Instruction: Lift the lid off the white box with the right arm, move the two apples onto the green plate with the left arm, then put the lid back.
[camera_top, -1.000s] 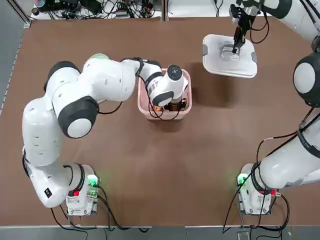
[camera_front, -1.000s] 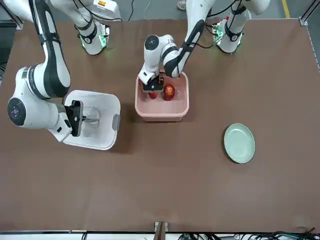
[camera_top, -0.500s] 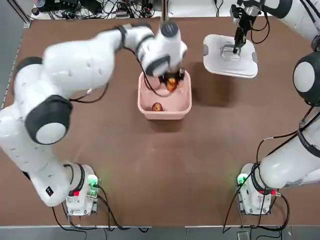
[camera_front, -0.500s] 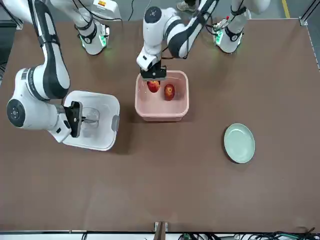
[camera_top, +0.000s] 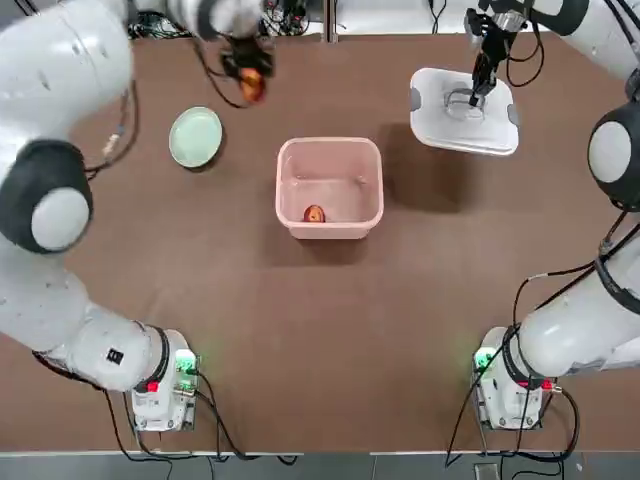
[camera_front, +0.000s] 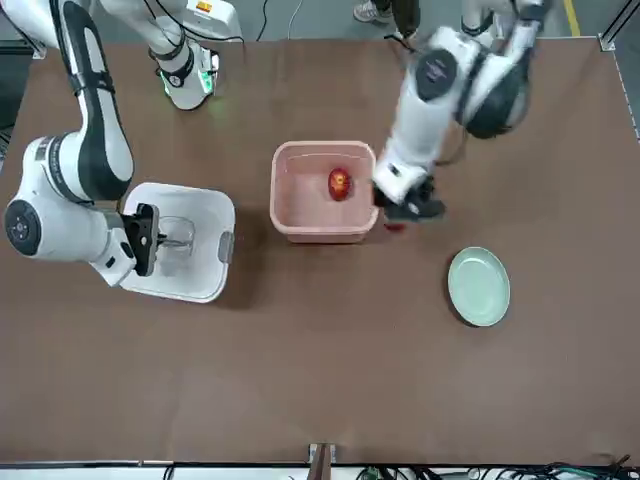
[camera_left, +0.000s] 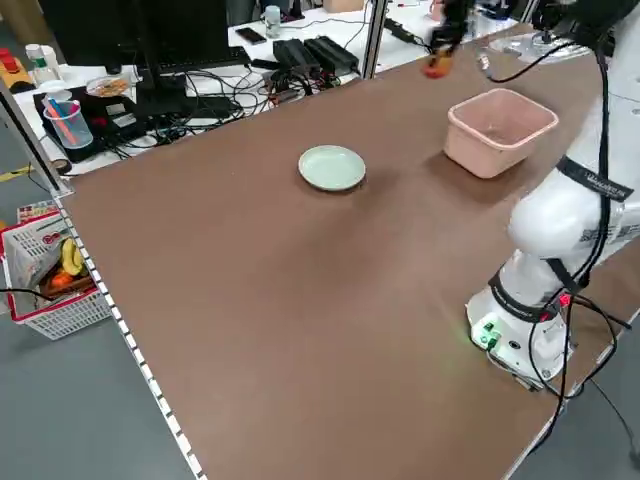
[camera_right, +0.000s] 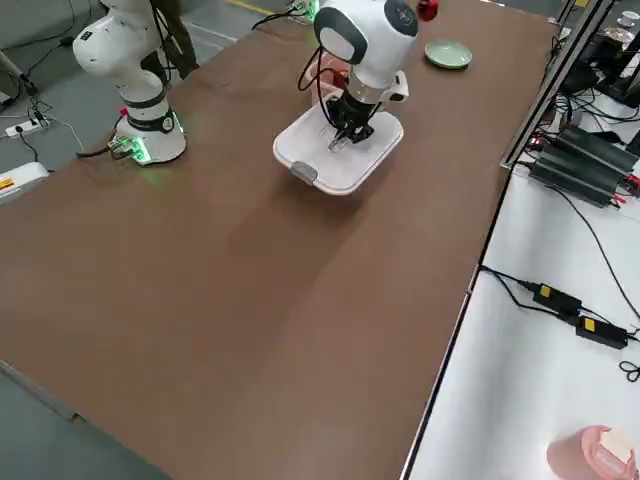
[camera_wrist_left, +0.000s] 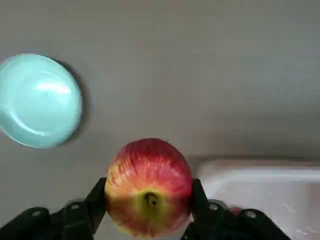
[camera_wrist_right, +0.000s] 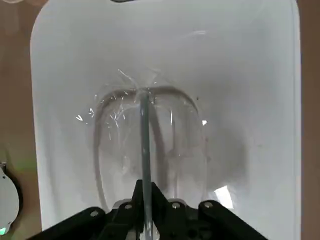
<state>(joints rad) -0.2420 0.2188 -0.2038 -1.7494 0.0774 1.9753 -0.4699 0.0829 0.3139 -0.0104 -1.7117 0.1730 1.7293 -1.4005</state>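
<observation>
The apple move was in hand, and the box (camera_top: 330, 226) was the middle of it all. Left of the box was the green plate (camera_top: 195, 137). Past the box, between it and the plate from side to side, the left tool (camera_wrist_left: 149, 186) was clamped on one red and yellow apple (camera_wrist_left: 150, 210), up in the air. The other apple (camera_top: 314, 214) sat inside the box, at the side near the robot. Right of the box and a bit past it, the right tool (camera_wrist_right: 145, 187) was clamped on the bar handle (camera_wrist_right: 145, 145) of the white lid (camera_wrist_right: 250, 90). The lid looked lifted, with a shadow (camera_top: 430, 180) beside it.

The next move called for taking the apple left over the plate, going down low and letting go softly, as it could roll. Then it was the other apple's turn, and the lid came last.

The bench (camera_top: 300, 350) was brown and plain. On the floor, far left of the box, was a basket (camera_left: 75, 318) with fruit. Past the box, off the bench, were a black screen (camera_left: 90, 30) and lots of wires (camera_left: 200, 95). A person's legs (camera_front: 406, 15) showed behind the robot's side.
</observation>
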